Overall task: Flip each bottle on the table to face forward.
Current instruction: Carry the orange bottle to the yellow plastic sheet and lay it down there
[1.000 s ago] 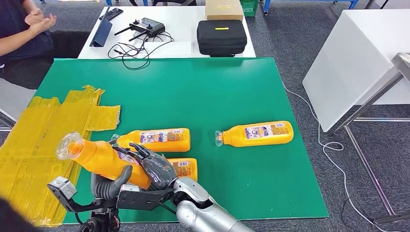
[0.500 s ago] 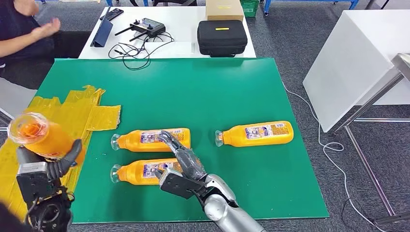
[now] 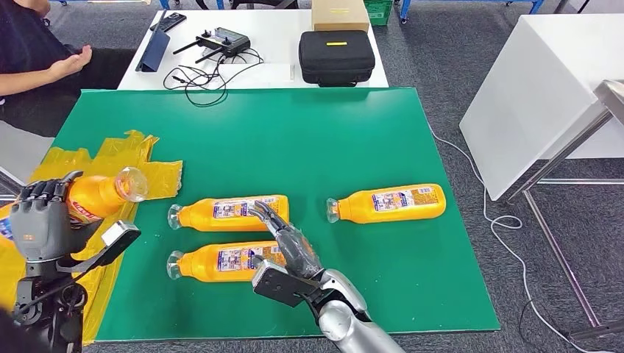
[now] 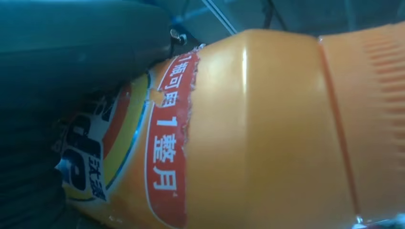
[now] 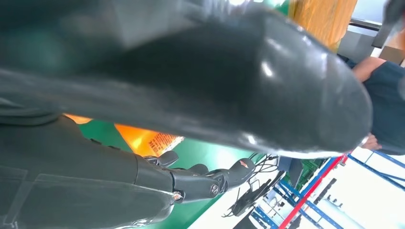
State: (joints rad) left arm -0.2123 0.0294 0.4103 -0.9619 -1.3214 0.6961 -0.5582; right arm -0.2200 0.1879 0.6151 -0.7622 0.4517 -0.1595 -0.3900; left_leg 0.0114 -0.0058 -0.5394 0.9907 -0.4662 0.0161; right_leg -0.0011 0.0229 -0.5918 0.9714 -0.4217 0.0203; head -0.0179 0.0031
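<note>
Left hand: my left hand (image 3: 40, 217) grips one orange bottle (image 3: 94, 195) by its body, lifted off the green tabletop (image 3: 309, 140) out over the yellow tape (image 3: 110, 158) at the near left edge.

What changed: half a second ago the bottle's clear cap end pointed almost straight at my head; now it is tipped over, cap aiming toward the middle of the tabletop. A second ago both my hands met on this bottle near the front edge; since then the left has carried it out alone.

Label: in the left wrist view the red and yellow printed face of the bottle (image 4: 267, 133) shows close against my palm.

Right hand: my right hand (image 3: 283, 243) is empty, fingers spread and stretched forward, lying over the near bottle (image 3: 221, 261); whether it touches, I cannot tell.

Other bottles: a second bottle (image 3: 232, 212) lies just beyond my right fingertips, a third bottle (image 3: 390, 203) well off to that hand's right. All three lie on their sides, small-print labels up.

Bystander: a person (image 3: 33, 51) sits at the far left corner, hand resting.

Meaning for the task: I judge the held bottle is mid-turn, not yet set down; three bottles seem unflipped.
</note>
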